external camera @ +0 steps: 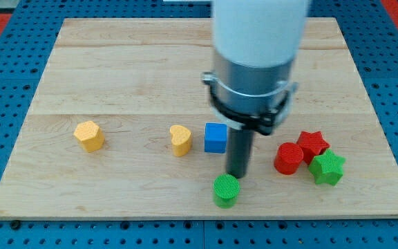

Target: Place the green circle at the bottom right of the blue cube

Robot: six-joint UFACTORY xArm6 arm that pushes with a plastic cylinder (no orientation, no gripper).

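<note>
The green circle (pixel 226 190) lies near the board's bottom edge, below and slightly right of the blue cube (pixel 215 137). My tip (pixel 238 176) stands on the board just above and to the right of the green circle, close to touching it, and below right of the blue cube. The arm's grey and white body hangs over the board's upper middle and hides what lies behind it.
A yellow heart (pixel 179 140) sits just left of the blue cube. A yellow hexagon (pixel 89 135) is at the left. At the right, a red cylinder (pixel 289 158), a red star (pixel 313 144) and a green star (pixel 327 168) cluster together. The wooden board (pixel 116 69) lies on a blue pegboard.
</note>
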